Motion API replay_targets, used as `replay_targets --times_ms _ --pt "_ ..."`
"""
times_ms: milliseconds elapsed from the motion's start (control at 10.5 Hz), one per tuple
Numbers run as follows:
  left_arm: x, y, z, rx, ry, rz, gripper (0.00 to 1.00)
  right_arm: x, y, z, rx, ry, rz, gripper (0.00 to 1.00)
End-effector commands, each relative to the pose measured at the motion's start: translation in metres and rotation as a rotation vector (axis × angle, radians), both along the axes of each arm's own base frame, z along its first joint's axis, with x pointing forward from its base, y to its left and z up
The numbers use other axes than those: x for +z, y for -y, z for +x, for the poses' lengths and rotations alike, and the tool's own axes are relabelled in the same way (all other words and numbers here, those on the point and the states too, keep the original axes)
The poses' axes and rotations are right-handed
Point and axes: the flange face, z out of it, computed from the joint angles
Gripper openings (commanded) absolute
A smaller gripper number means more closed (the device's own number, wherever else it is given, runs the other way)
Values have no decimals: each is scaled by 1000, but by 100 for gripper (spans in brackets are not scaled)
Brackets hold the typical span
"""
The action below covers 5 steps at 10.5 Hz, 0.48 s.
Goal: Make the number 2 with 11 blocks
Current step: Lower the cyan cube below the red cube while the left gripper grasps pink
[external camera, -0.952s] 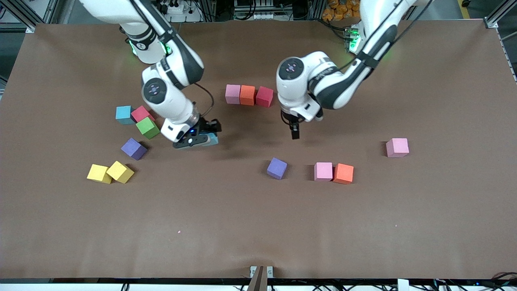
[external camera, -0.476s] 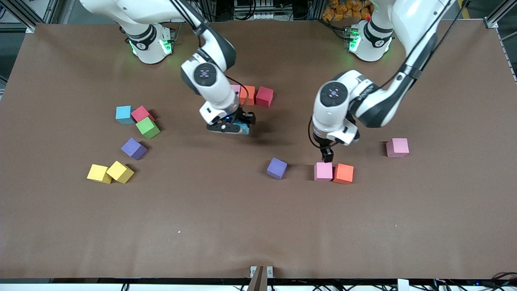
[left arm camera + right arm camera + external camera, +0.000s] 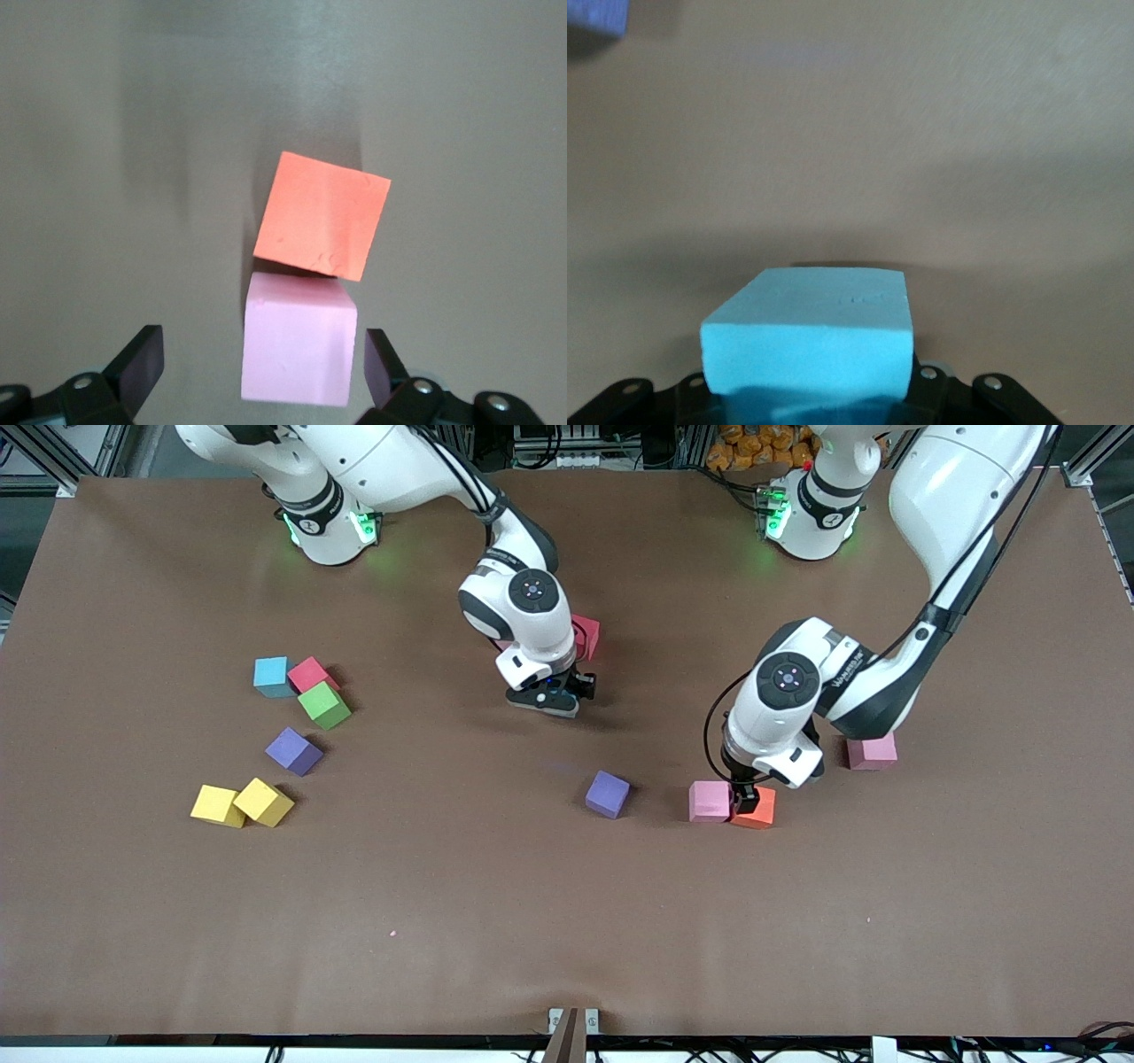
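Front view: matte foam cubes lie scattered on the brown table (image 3: pixel 567 921). A red cube (image 3: pixel 586 636) shows beside the right arm's wrist, which hides its neighbours. The right gripper (image 3: pixel 551 695) hangs above bare table just in front of that row. Toward the right arm's end lie a blue cube (image 3: pixel 271 676), a crimson cube (image 3: pixel 312 674), a green cube (image 3: pixel 323 705), a purple cube (image 3: pixel 293 751) and two yellow cubes (image 3: pixel 241 803). The left gripper (image 3: pixel 746 795) hangs over a touching pink cube (image 3: pixel 710 801) and orange cube (image 3: pixel 756 811).

Left wrist view: black fingers (image 3: pixel 140 365) spread wide, empty, flanking the pink cube (image 3: pixel 299 350); the orange one (image 3: pixel 322 215) sits skewed against it.

Right wrist view: jaws clamped on a light blue cube (image 3: pixel 808 341), sharp-edged, finely pitted.
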Motion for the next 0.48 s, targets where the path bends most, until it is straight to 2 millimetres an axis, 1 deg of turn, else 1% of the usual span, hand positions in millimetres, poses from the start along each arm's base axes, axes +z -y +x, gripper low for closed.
replay_targets --times_ms 0,95,381 --pt "-14 3 18 -66 -18 -47 100 4 -11 -6 7 23 -9 27" --pt "-21 6 19 -68 -28 -55 100 3 -10 -6 14 19 -18 27" --pt "-39 13 14 -75 -60 -62 100 -7 -1 -8 67 5 -43 28"
